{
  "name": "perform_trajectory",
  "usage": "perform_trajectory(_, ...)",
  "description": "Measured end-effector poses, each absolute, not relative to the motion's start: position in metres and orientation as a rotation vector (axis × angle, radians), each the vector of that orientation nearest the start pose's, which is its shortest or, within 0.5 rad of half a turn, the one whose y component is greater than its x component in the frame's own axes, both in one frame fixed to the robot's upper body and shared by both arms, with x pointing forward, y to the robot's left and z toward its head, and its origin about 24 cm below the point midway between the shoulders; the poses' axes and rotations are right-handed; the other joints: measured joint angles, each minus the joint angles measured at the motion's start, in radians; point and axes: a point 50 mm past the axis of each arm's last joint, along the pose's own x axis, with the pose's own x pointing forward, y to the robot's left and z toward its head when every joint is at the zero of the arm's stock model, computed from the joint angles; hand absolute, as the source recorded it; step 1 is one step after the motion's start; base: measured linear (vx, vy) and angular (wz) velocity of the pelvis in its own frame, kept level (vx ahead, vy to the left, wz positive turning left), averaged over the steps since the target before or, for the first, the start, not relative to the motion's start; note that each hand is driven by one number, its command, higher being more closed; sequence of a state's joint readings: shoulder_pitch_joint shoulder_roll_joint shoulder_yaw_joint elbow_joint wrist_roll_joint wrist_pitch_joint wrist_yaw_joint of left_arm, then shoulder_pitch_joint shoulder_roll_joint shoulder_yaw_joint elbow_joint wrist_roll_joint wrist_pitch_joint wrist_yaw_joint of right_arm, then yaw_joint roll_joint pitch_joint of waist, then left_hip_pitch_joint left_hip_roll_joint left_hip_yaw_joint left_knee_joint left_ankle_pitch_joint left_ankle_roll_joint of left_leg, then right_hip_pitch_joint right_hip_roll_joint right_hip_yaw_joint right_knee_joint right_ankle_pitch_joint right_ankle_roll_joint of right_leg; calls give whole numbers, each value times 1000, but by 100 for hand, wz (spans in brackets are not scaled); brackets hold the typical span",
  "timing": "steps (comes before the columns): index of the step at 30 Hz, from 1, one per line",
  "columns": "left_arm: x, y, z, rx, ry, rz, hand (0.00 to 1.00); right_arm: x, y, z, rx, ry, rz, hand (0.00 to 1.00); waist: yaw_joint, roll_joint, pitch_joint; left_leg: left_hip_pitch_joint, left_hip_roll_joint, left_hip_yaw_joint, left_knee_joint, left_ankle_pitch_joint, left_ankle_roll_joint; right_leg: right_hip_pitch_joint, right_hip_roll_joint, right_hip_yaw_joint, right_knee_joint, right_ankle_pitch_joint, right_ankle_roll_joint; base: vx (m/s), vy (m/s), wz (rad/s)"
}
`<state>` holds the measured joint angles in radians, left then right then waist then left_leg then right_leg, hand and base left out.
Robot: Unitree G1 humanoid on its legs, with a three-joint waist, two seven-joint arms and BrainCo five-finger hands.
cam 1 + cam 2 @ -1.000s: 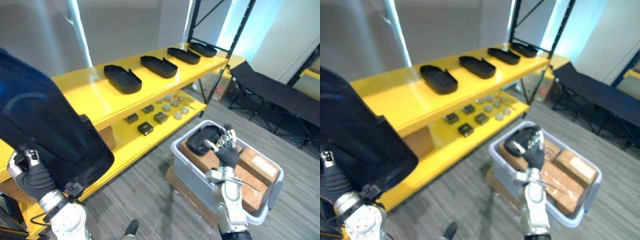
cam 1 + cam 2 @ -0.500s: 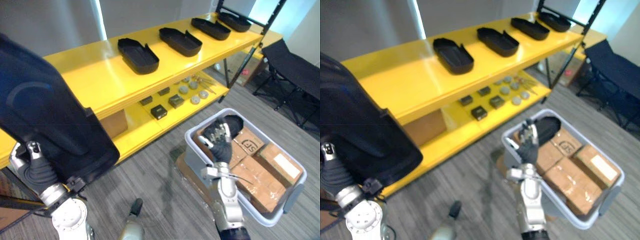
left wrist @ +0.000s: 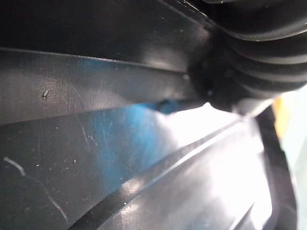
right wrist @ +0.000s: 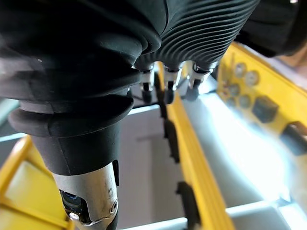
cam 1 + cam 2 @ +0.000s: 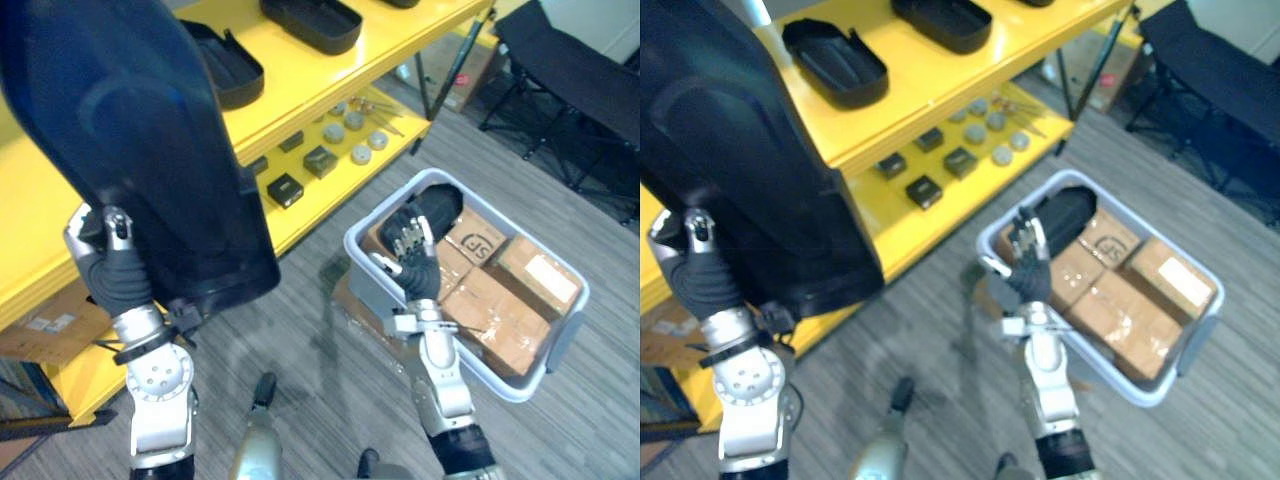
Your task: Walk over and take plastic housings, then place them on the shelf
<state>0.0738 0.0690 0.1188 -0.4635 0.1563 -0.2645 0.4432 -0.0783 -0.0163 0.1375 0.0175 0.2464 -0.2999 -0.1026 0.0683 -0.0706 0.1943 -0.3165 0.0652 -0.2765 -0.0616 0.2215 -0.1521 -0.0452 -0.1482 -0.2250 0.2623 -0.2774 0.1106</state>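
A large black plastic housing (image 5: 130,130) stands upright, very close, at the left; my left hand (image 5: 112,275) is shut on its lower edge, thumb against its face. It covers part of the yellow shelf (image 5: 300,85). The left wrist view shows this housing's (image 3: 120,143) glossy surface from very close. Three more housings (image 5: 225,65) (image 5: 315,15) lie on the shelf's top board. Another black housing (image 5: 435,205) rests in the grey bin (image 5: 560,340). My right hand (image 5: 410,258) is open, fingers up, above the bin's near left corner, holding nothing.
Cardboard boxes (image 5: 500,300) fill the bin. The shelf's lower board holds small black blocks (image 5: 285,188) and round discs (image 5: 352,152). A black folding cot (image 5: 570,70) stands at the far right. A shelf post (image 5: 450,80) rises beside the bin on the grey plank floor.
The camera has tilted down and moved nearer the shelf. My left hand has moved the housing across the shelf front. The right hand stays open over the bin.
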Motion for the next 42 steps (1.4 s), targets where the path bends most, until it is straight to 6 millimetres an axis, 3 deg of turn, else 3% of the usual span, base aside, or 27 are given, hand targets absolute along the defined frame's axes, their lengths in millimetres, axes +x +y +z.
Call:
perform_trajectory(2,203,193,152,124,-678,500,100,256,-135,75,265,-298,-10,0,-5,8,3,-21,-4,-7,-16,38,29,6,12,-67,31,-35,-12,-34,-99,104)
perform_trajectory(3,203,191,152,120,-678,486,100,255,-140,73,261,-297,-25,0,-15,14,4,-35,-5,35,-17,28,88,11,16,-103,29,-37,-15,-19,-58,106)
perform_trajectory(4,204,188,153,120,-681,468,100,253,-146,72,256,-294,-48,0,-26,18,6,-62,1,104,-17,-12,173,16,20,-147,22,-36,-16,-1,-73,133)
perform_trajectory(5,205,188,153,122,-683,456,100,252,-151,71,248,-295,-62,0,-30,21,12,-92,20,220,-4,-56,232,24,23,-189,7,-29,-15,18,-65,133)
perform_trajectory(6,205,188,153,122,-682,455,100,252,-155,74,238,-309,-70,0,-25,29,17,-108,33,284,21,-63,238,38,25,-212,-1,-29,-15,39,-36,93)
perform_trajectory(7,205,188,153,123,-680,457,100,251,-157,77,232,-321,-72,0,-21,36,21,-109,34,287,34,-56,229,52,27,-218,-5,-29,-15,91,39,50)
perform_trajectory(8,204,190,152,121,-674,463,100,250,-159,86,236,-359,-75,0,-5,42,22,-111,32,286,78,-36,187,84,24,-218,-17,-32,-12,90,59,19)
perform_trajectory(11,203,195,154,110,-684,483,100,252,-156,102,257,-433,-67,0,4,33,20,-159,13,322,202,-65,121,101,-15,-222,-22,-73,-7,111,106,20)
perform_trajectory(13,202,204,157,127,-697,527,100,257,-150,107,282,-448,-59,0,13,2,35,-180,-19,385,368,-182,147,134,-78,-212,37,-83,-5,238,131,0)
perform_trajectory(14,202,206,157,130,-692,535,100,257,-149,106,285,-445,-58,0,9,4,34,-179,-23,384,409,-210,138,125,-93,-192,98,-77,-12,346,132,12)
perform_trajectory(15,203,206,159,138,-701,534,100,258,-150,104,283,-436,-64,0,-1,7,32,-165,-31,369,467,-258,143,74,-121,-141,281,-35,-82,356,179,27)
perform_trajectory(16,205,206,162,153,-718,523,100,259,-149,105,287,-437,-71,0,-2,4,34,-130,-33,360,480,-287,145,10,-144,-98,451,80,-130,356,199,29)
perform_trajectory(18,206,208,167,182,-741,509,100,265,-146,106,298,-434,-69,0,-18,-2,31,-44,-31,331,430,-300,154,-71,-154,-17,644,246,-114,468,164,32)
perform_trajectory(19,207,209,169,184,-750,514,100,270,-141,106,299,-431,-54,0,-28,-1,32,17,-31,314,386,-302,157,-116,-144,0,714,151,-102,475,124,34)
perform_trajectory(20,207,209,170,186,-752,517,100,271,-138,106,294,-427,-46,0,-28,0,32,50,-28,312,361,-301,157,-133,-135,2,715,118,-103,359,76,26)
perform_trajectory(22,207,209,171,179,-758,524,100,271,-133,106,280,-426,-24,0,-33,15,33,134,-18,284,300,-301,157,-169,-74,3,535,40,-99,314,9,38)
perform_trajectory(23,208,208,172,175,-764,523,100,271,-133,107,272,-429,-23,0,-36,14,31,141,-16,277,291,-301,157,-178,-57,7,462,37,-97,267,-66,63)
perform_trajectory(25,213,208,172,170,-765,519,100,272,-135,108,261,-434,-20,0,-40,7,21,141,-14,243,278,-309,142,-212,-4,83,167,53,-74,230,-124,67)
perform_trajectory(27,216,209,166,175,-731,523,100,271,-134,108,261,-435,-16,0,-42,6,16,142,-20,219,284,-326,115,-207,9,134,26,111,-51,177,-187,67)
perform_trajectory(28,217,209,161,179,-705,522,100,271,-132,110,256,-442,0,0,-41,-2,9,137,-33,182,306,-355,73,-193,9,159,-17,242,-5,188,-266,73)
perform_trajectory(30,216,204,152,168,-668,529,100,271,-131,114,231,-455,29,0,-29,51,-20,101,7,144,318,-369,50,-189,50,114,-29,232,-30,194,-326,63)
perform_trajectory(32,219,187,148,134,-651,469,100,271,-132,123,187,-493,72,0,-28,94,-40,82,36,58,269,-323,-7,-185,74,15,5,198,-73,162,-299,105)
perform_trajectory(35,224,165,153,102,-676,361,100,266,-137,137,173,-558,71,0,-58,105,-58,82,50,63,135,-187,-19,-156,50,-129,16,162,-102,81,-221,161)
perform_trajectory(37,227,157,157,89,-695,319,100,261,-136,148,166,-613,81,0,-42,119,-66,97,79,267,91,-168,13,-143,58,-179,29,145,-127,61,-129,116)
perform_trajectory(41,229,158,151,103,-667,311,100,259,-131,152,159,-634,87,0,-35,116,-70,122,79,282,68,-156,25,-125,62,-169,37,137,-125,4,3,26)
perform_trajectory(42,229,158,152,105,-669,311,100,256,-130,155,170,-649,85,0,-36,114,-72,127,69,285,53,-152,27,-117,59,-160,13,135,-107,-38,61,0)
